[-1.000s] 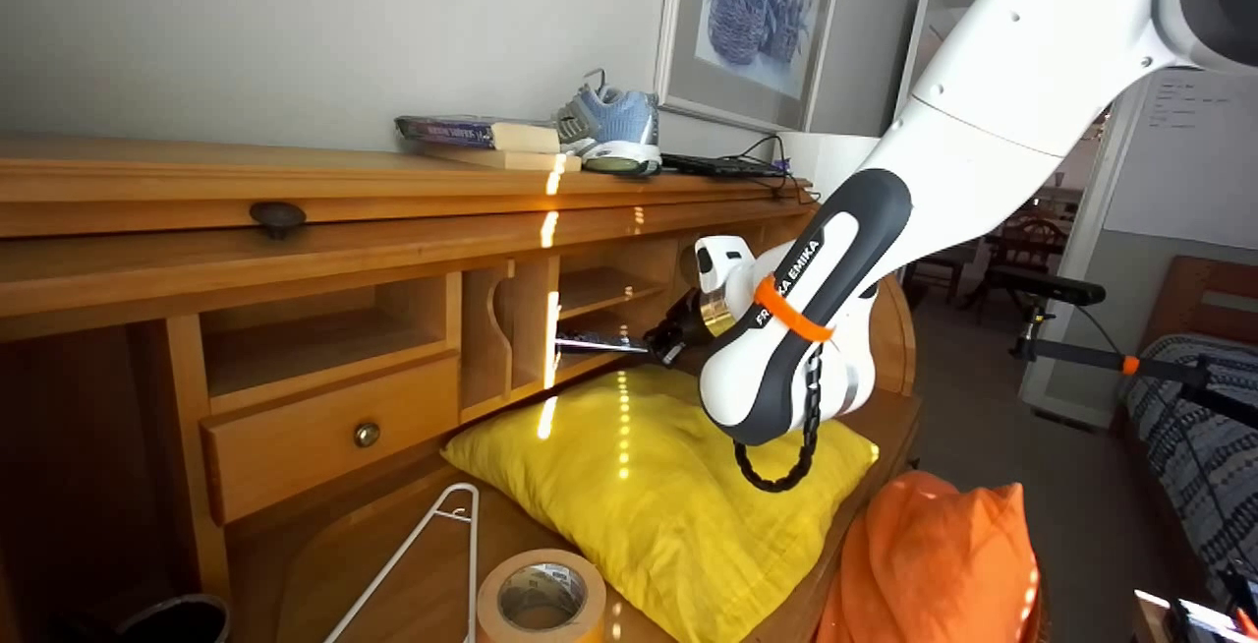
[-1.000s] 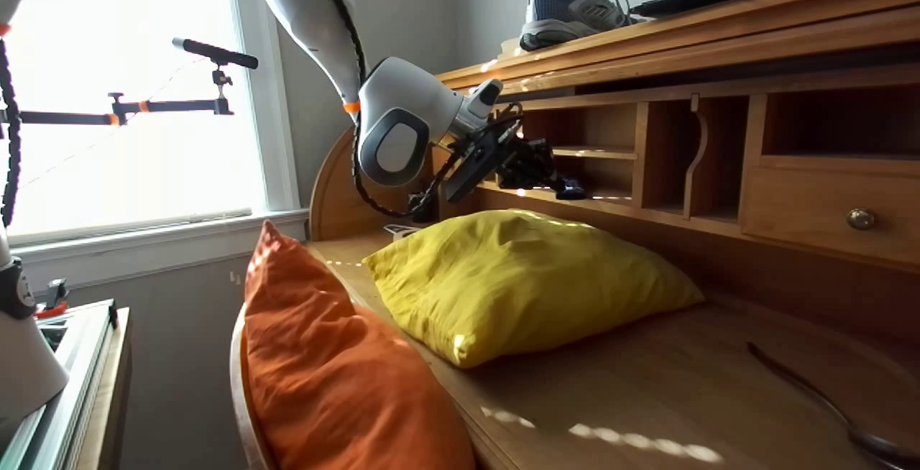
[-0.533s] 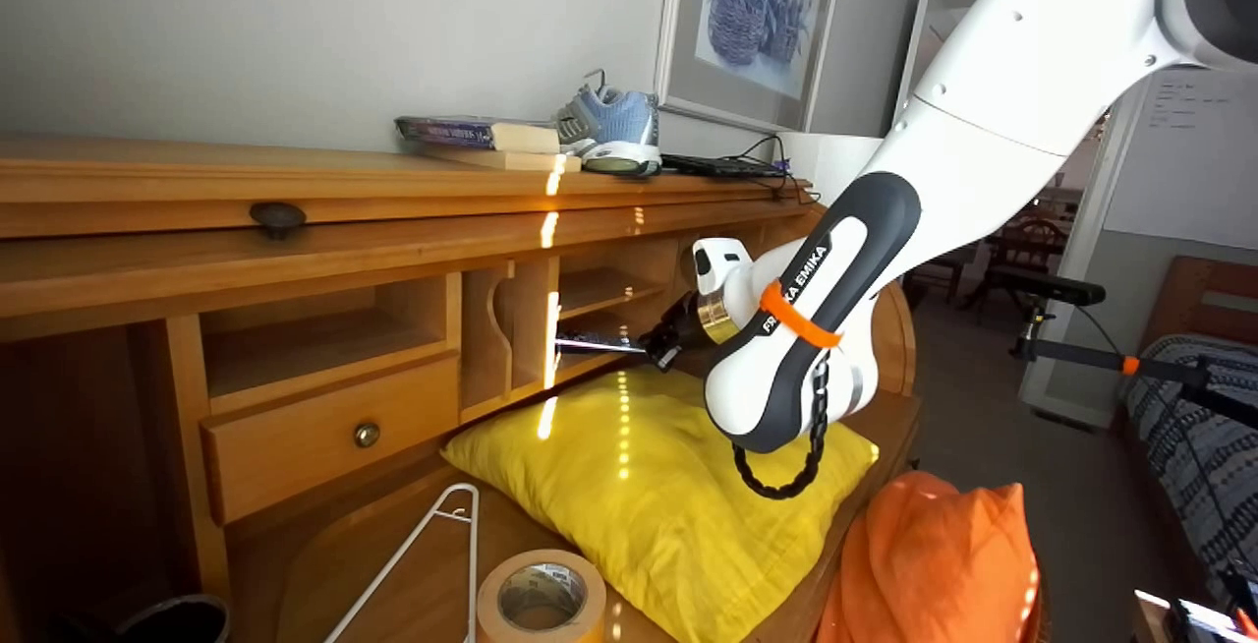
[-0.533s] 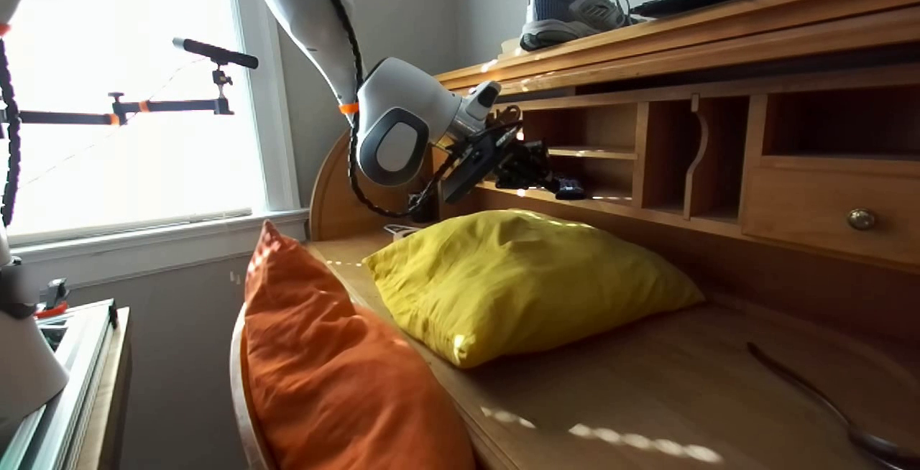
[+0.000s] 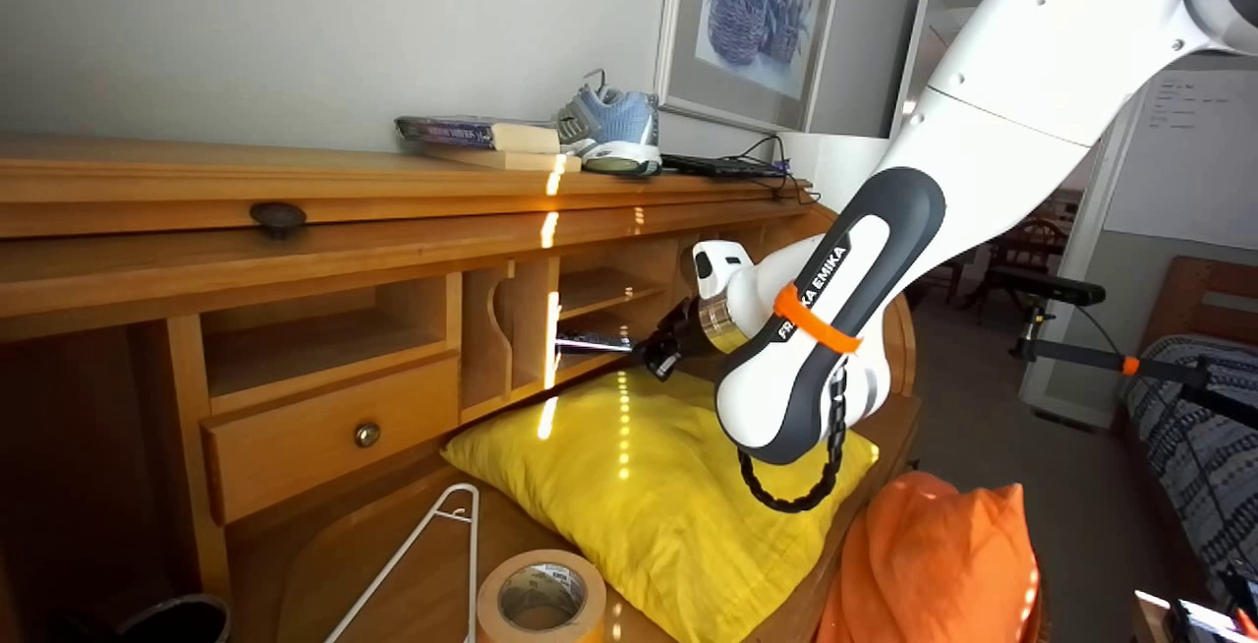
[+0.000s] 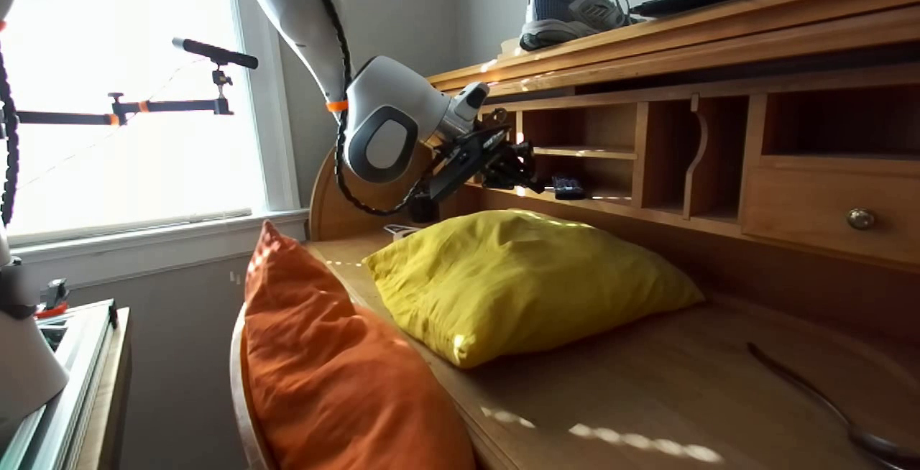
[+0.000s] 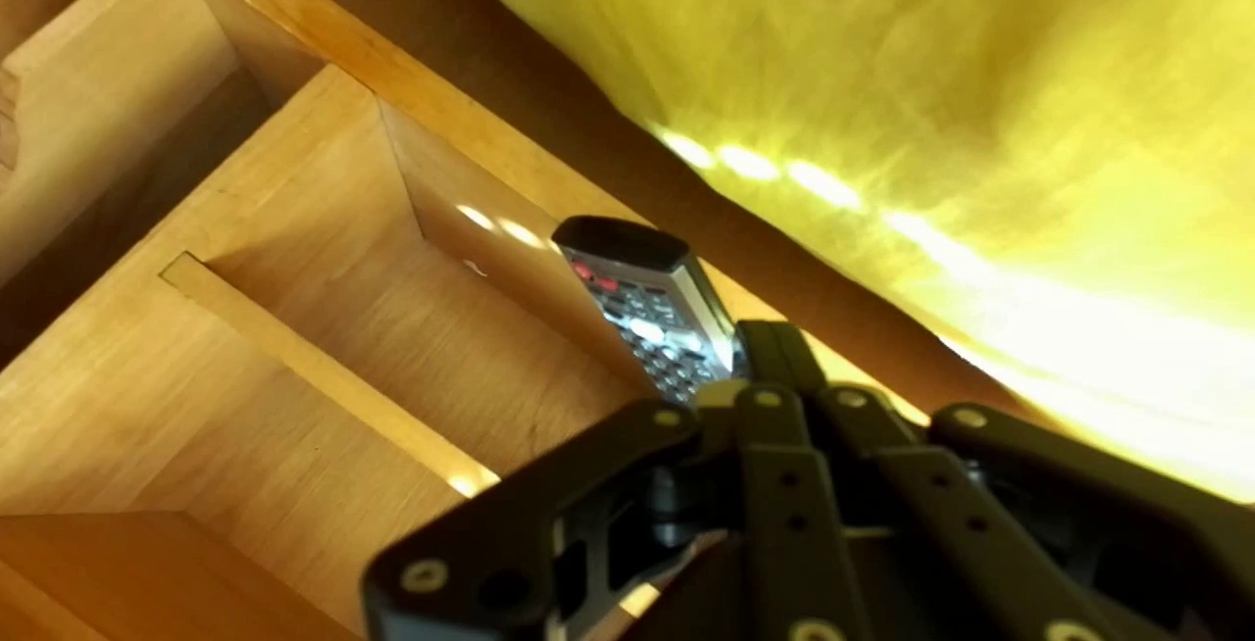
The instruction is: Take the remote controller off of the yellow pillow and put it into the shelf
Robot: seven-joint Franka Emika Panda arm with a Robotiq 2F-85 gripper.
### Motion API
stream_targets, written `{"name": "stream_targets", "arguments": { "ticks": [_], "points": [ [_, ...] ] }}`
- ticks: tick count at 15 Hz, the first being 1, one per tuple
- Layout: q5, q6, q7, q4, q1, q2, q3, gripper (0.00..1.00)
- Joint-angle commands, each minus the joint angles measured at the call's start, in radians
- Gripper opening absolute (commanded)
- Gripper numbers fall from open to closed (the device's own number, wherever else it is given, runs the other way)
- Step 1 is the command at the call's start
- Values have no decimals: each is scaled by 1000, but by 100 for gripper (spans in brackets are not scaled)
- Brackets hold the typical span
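Remote (image 7: 642,308) is off the pillow (image 6: 532,283) and lies aslant at the mouth of the low slot (image 7: 529,278) in the shelf (image 6: 638,161), right by the lip (image 7: 441,131). Just beside it is the pincer (image 7: 784,352), and its two tips look pressed together with nothing between them. They hide the near end, so from where I stand I can't tell if they touch it, or how much of it pokes out.

To me the job now looks like a push, not a grab. Tips held together make a good poker. Set them on the near end and push slow and flat, straight in. Pressing down there could tip it over the lip and onto the pillow. Going too high could bump the middle board (image 7: 324,369). A push to one side may spin it, so small nudges are best. Once it is all behind the lip, back straight out.
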Motion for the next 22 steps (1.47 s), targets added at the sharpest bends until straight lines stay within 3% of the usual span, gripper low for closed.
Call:
{"name": "stream_targets", "arguments": {
  "ticks": [1, 22],
  "points": [
    [-62, -36, 46, 1, -15, -4, -1, 0],
    [-114, -62, 116, 153, -58, 94, -62, 0]
  ]
}}
